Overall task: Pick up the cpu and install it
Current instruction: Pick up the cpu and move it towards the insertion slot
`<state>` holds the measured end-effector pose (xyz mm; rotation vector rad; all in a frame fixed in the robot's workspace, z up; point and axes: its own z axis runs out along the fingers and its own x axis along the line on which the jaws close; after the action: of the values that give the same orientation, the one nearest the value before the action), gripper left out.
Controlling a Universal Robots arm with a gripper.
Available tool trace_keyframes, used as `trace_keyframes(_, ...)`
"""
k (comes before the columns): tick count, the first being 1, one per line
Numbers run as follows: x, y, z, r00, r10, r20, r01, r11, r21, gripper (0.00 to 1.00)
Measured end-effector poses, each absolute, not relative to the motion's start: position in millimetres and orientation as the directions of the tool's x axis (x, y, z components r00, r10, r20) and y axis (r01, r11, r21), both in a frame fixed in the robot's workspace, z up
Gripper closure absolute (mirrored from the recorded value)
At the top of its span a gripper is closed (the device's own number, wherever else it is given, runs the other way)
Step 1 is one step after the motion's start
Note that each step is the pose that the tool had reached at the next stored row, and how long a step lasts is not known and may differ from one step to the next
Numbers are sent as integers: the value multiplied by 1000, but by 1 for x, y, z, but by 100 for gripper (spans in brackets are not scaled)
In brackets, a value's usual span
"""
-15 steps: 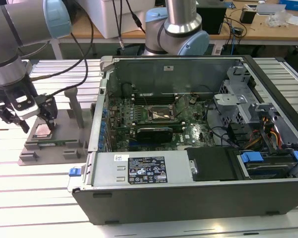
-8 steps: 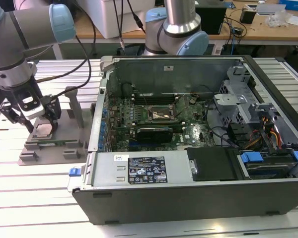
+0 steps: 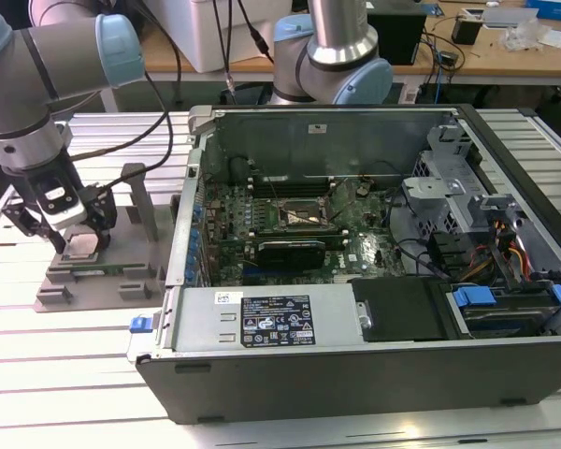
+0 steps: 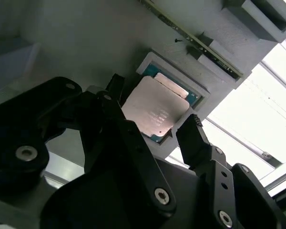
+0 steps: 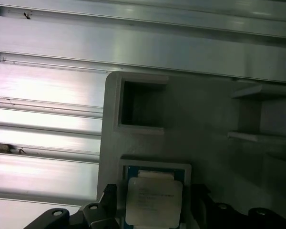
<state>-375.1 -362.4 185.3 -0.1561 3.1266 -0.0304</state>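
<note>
The cpu (image 4: 155,112), a flat square chip with a silver-grey top plate and a thin green edge, lies in a recess of the grey plastic tray (image 3: 122,267) at the exterior view's left. My gripper (image 3: 75,241) hangs low over that tray. In both wrist views its black fingers (image 4: 193,131) stand on either side of the cpu (image 5: 155,200), with a narrow gap showing on each side. The gripper (image 5: 155,207) is open and holds nothing. The motherboard socket (image 3: 304,217) sits inside the open computer case, to the exterior view's right of the tray.
The open computer case (image 3: 374,374) fills the middle and right of the ribbed aluminium table (image 3: 56,374). Its side wall (image 3: 189,206) stands between tray and socket. Upright posts (image 3: 136,192) rise from the tray. A second robot arm base (image 3: 337,56) stands behind the case.
</note>
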Motion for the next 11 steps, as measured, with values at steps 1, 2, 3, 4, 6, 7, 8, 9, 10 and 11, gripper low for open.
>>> trace_keyframes(1, -375, -362, 185, -995, -99, -10, -99, 995, -20, 28)
trace_keyframes(2, -375, -362, 185, -995, -99, -10, -99, 995, -20, 28)
trace_keyframes(3, -375, -362, 185, -995, -99, -10, -99, 995, -20, 28)
trace_keyframes(4, -375, -362, 185, -995, -99, -10, -99, 995, -20, 28)
trace_keyframes(6, -375, -362, 185, -995, -98, -9, -98, 995, -20, 42)
trace_keyframes(7, -375, -362, 185, -995, -98, -10, -98, 995, -20, 42)
trace_keyframes(8, -375, -362, 185, -995, -98, -10, -98, 995, -20, 45)
trace_keyframes(9, -375, -362, 185, -995, -98, -10, -98, 995, -20, 45)
trace_keyframes(10, -375, -362, 185, -995, -98, -10, -98, 995, -20, 45)
trace_keyframes(11, -375, -362, 185, -995, -98, -10, -97, 995, -20, 45)
